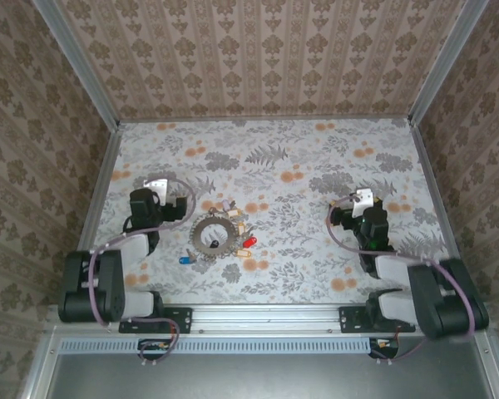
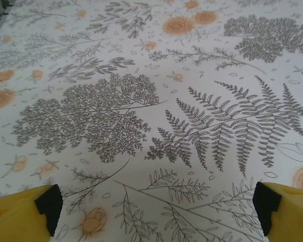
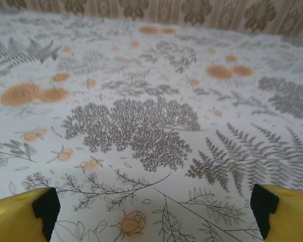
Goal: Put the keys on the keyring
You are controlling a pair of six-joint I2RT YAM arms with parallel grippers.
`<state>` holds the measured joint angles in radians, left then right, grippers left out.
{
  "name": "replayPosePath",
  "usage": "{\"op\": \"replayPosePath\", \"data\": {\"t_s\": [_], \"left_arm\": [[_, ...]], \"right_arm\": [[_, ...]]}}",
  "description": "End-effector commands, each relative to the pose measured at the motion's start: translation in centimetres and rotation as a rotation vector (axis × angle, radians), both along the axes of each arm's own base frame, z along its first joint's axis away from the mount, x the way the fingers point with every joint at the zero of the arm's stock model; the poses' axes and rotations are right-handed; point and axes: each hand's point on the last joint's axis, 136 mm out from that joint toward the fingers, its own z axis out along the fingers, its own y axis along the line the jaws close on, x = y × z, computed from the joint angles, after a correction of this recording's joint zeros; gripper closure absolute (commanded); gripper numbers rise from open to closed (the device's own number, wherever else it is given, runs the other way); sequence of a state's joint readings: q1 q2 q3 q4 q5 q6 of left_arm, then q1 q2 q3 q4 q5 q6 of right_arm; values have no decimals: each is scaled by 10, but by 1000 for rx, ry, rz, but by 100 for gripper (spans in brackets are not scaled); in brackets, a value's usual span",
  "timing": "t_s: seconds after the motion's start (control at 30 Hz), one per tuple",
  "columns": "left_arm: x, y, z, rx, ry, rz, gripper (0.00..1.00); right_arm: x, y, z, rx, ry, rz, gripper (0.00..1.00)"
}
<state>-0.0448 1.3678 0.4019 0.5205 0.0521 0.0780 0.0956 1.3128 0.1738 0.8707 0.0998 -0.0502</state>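
Left fingers (image 1: pixel 155 189) spread wide, grasping nothing, hovering over left part of surface (image 1: pixel 316 158). Left wrist view: yellow tips with black pads (image 2: pixel 49 205) far apart, bare floral print between. Right fingers (image 1: pixel 363 199) likewise fully apart, empty, over right part; pads (image 3: pixel 45 206) far apart above print. Keyring (image 1: pixel 214 233) with coiled chain lies mid-surface between arms, nearer left one. Keys (image 1: pixel 237 231) clustered at its right and near edge: red key (image 1: pixel 249 243) right, blue key (image 1: pixel 185 259) near-left.
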Motion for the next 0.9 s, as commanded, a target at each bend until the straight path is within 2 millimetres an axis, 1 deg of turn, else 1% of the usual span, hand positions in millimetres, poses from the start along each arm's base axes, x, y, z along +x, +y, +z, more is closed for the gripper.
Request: {"op": "replayPosePath", "data": {"t_s": [0.0, 0.03, 0.07, 0.1, 0.13, 0.17, 0.2, 0.3, 0.33, 0.37, 0.4, 0.57, 0.87], "left_arm": [[33, 3, 27, 3, -139, -4, 0], [35, 4, 22, -8, -141, -6, 0], [34, 11, 17, -14, -151, 33, 0], [33, 16, 14, -19, -166, 51, 0], [34, 15, 15, -17, -183, 40, 0], [32, 14, 13, -22, -152, 38, 0], [33, 13, 15, -17, -174, 36, 0], [33, 13, 13, -17, -168, 36, 0], [33, 13, 13, -18, -160, 35, 0], [33, 13, 13, -16, -160, 37, 0], [33, 14, 13, -13, -164, 43, 0], [33, 18, 13, -2, -162, 74, 0], [33, 16, 14, 8, -165, 74, 0]], "right_arm": [[32, 2, 31, 28, -141, 15, 0], [36, 3, 27, 32, -137, 21, 0], [40, 2, 22, 31, -141, 20, 0], [43, 2, 21, 32, -147, 15, 0], [43, 1, 20, 33, -115, 7, 0], [44, 3, 17, 29, -79, 27, 0], [47, 5, 17, 28, -87, 38, 0], [56, -4, 13, 46, -32, -8, 0], [57, -8, 13, 57, -30, -28, 0], [58, -18, 11, 61, -6, -86, 0], [61, -20, 12, 76, -6, -92, 0], [60, -20, 11, 79, -7, -86, 0], [61, -20, 10, 78, 1, -87, 0]]}}
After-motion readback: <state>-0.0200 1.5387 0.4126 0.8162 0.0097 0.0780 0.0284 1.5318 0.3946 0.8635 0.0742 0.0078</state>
